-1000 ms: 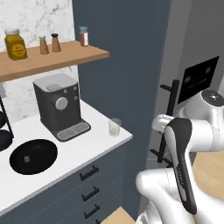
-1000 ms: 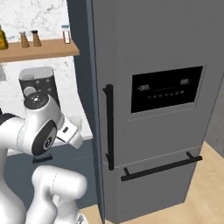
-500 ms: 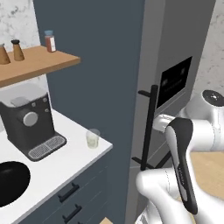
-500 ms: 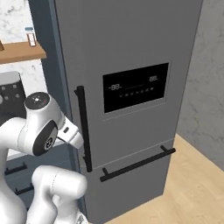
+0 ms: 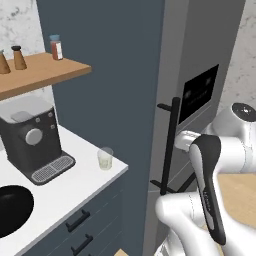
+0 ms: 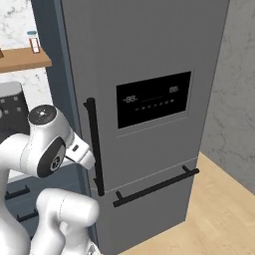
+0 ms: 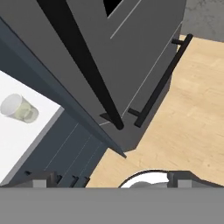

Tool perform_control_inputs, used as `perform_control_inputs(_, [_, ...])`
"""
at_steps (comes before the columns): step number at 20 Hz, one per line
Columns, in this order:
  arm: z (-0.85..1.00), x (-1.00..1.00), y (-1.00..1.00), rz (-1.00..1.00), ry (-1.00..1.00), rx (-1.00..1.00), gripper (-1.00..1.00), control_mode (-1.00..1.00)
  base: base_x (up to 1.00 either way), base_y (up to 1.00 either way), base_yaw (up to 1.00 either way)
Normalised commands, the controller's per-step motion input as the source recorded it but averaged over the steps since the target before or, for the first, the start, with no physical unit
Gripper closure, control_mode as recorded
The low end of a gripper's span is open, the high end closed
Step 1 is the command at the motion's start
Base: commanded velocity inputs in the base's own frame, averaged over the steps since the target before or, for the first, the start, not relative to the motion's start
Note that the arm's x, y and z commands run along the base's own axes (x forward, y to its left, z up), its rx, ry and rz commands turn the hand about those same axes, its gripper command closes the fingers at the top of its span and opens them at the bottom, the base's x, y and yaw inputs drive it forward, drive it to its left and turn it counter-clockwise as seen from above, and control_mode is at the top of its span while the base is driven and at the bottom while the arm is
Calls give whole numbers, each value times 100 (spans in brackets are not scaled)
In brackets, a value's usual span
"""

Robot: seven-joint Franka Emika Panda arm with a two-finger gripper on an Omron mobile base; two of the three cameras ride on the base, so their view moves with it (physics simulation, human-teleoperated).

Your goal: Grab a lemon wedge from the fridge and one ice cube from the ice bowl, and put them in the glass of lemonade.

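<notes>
I am parked in front of the fridge (image 6: pixel 149 64) with its doors shut, so the lemon wedge is somewhere inside where I cannot see it. The step in hand, as I judge it, is getting the upper door open.

The jaws stand fully spread and hold nothing; in the hand view the two finger tips sit wide apart at the bottom edge, looking down past the door front to the wooden floor (image 7: pixel 192 113). The arm (image 5: pixel 210 190) is folded close to the base, with the wrist near the long vertical handle (image 6: pixel 94 147) but not touching it.

To do this well, I would bring the hand level with the middle of that handle, turn the wrist so the fingers straddle the bar across its width, and close only once the bar sits squarely between the pads. The handle runs along the door edge next to the dark side panel (image 5: pixel 115 75), so I would guess the hinge is on the far side and pull in an arc, not straight back. The horizontal handle (image 6: pixel 157 186) belongs to the lower drawer and I should keep off it.

The glass (image 5: pixel 105 158) waits on the white worktop (image 5: pixel 60 195) just beside the coffee machine (image 5: pixel 31 140), and the bowl (image 5: pixel 12 210) lies at the near left.
</notes>
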Motion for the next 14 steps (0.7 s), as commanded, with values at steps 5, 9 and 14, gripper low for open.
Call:
perform_control_inputs(5, [0, 0, 0, 0, 0, 0, -100, 100, 0, -25, 10])
perform_control_inputs(9, [0, 0, -29, 16, -9, 2, -100, -100, 0, -8, 4])
perform_control_inputs(14, [0, -9, -15, 23, -19, 0, -100, -100, 0, 0, 0])
